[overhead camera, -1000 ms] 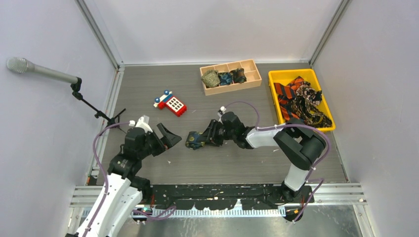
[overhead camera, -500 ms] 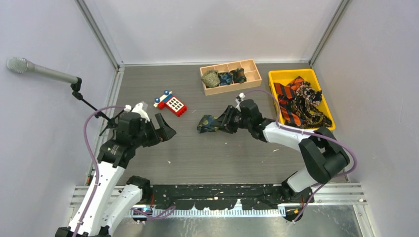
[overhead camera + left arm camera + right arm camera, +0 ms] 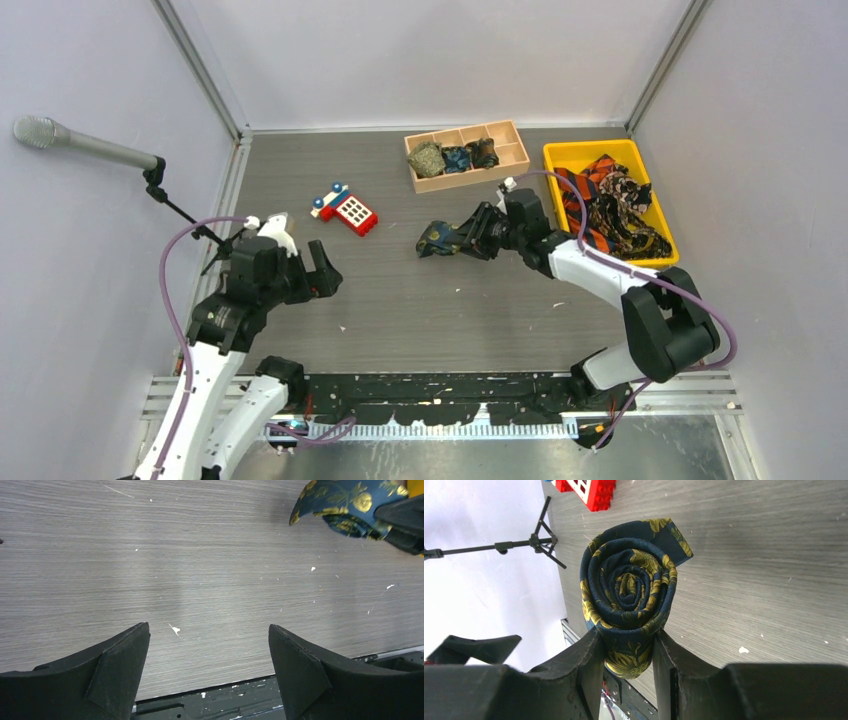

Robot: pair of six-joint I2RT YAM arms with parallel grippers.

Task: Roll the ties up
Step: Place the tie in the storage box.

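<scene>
R gripper (image 3: 629, 650) is clamped on the coil (image 3: 629, 592), the navy tie w/ gold flowers rolled tight, both fingers pinching its lower side and the tail flap sticking out on top. The coil seems lifted clear of the counter (image 3: 420, 320), about mid-counter and toward the far edge. Rolling of this 1 looks done, so the step in hand is prob. the carry to the box (image 3: 521, 160) at the far edge, where 3 rolled ties (image 3: 456, 157) sit and the right-end compartment is bare. Next move calls for keeping the squeeze so the flap doesn't unwind, clearing the box wall, then setting down in that slot. Open counter lies btw coil and box. Phone (image 3: 345, 208) is well apart to the left. Bin (image 3: 557, 150) w/ loose ties (image 3: 610, 205) fills the far-right corner. L gripper (image 3: 207, 650) is spread wide, empty, near the left edge.
</scene>
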